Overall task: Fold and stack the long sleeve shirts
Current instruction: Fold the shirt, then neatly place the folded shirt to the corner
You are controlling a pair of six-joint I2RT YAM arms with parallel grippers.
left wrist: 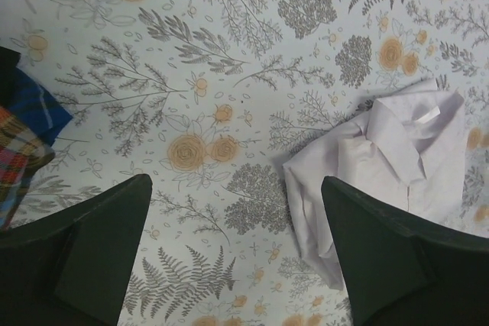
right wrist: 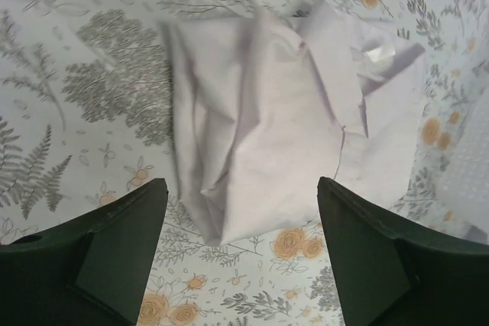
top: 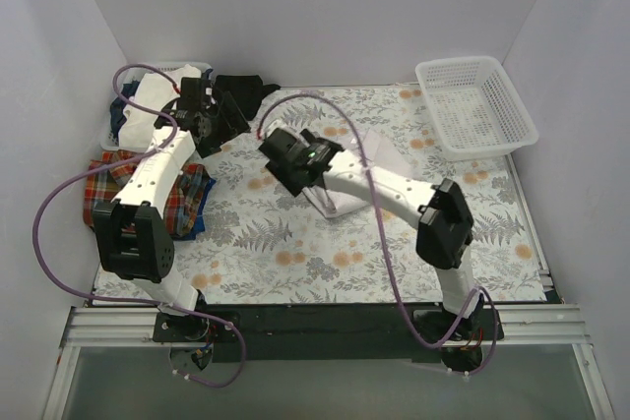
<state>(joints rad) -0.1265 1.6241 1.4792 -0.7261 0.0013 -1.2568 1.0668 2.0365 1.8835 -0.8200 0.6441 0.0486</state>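
White shirt (right wrist: 267,127) appears folded; right gripper (right wrist: 241,186) and left gripper (left wrist: 237,182) stand wide open, empty; next, seize white shirt mid-table

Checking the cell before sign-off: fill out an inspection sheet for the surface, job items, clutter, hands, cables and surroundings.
Surface: floral cloth covers the table and lies flat.
Job's things: white shirt folded, mid-table, collar up; plaid shirt folded at the left edge, stacked on a blue garment.
Clutter: black garment at the far edge; heap of clothes far left; white basket far right, looks empty.
Hands: left hand open, empty, over bare cloth; right hand open, empty, above the white shirt.
Cables: purple cables loop loosely off both arms.
Surroundings: white walls on three sides.
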